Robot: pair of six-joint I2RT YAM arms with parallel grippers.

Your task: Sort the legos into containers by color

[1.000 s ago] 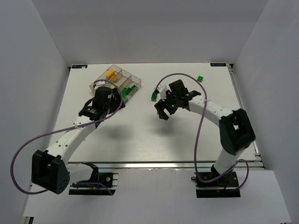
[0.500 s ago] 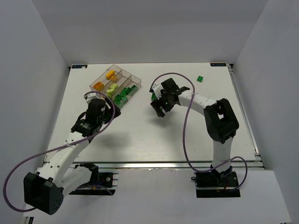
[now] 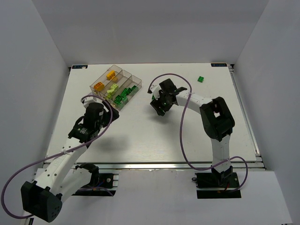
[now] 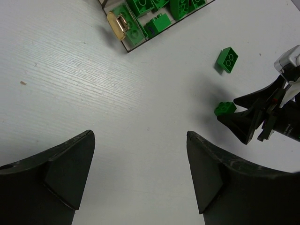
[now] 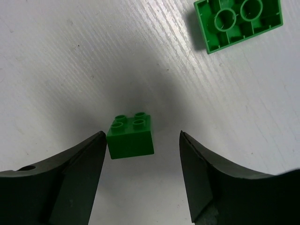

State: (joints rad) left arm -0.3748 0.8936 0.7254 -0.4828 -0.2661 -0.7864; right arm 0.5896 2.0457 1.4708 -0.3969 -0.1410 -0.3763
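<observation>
The clear four-compartment tray (image 3: 139, 83) stands at the far left and holds orange (image 3: 99, 86), yellow (image 3: 111, 74), lime (image 3: 112, 89) and dark green bricks (image 3: 124, 95). My right gripper (image 3: 158, 107) is open and low over the table. In the right wrist view (image 5: 141, 134) a dark green brick (image 5: 130, 136) sits studs-up between the fingers, close to the left finger. An upside-down green brick (image 5: 239, 21) lies just beyond it. My left gripper (image 3: 101, 111) is open and empty (image 4: 140, 136), near the tray's front corner (image 4: 126, 47). Another green brick (image 3: 200, 78) lies at the far right.
The left wrist view shows both loose green bricks, one (image 4: 227, 59) lying apart and one (image 4: 225, 108) at the right gripper's fingers (image 4: 248, 123). White walls enclose the table on three sides. Purple cables loop from both arms.
My left gripper has drawn back from over the tray toward the near left. My right gripper has moved left and farther, down around the green brick.
</observation>
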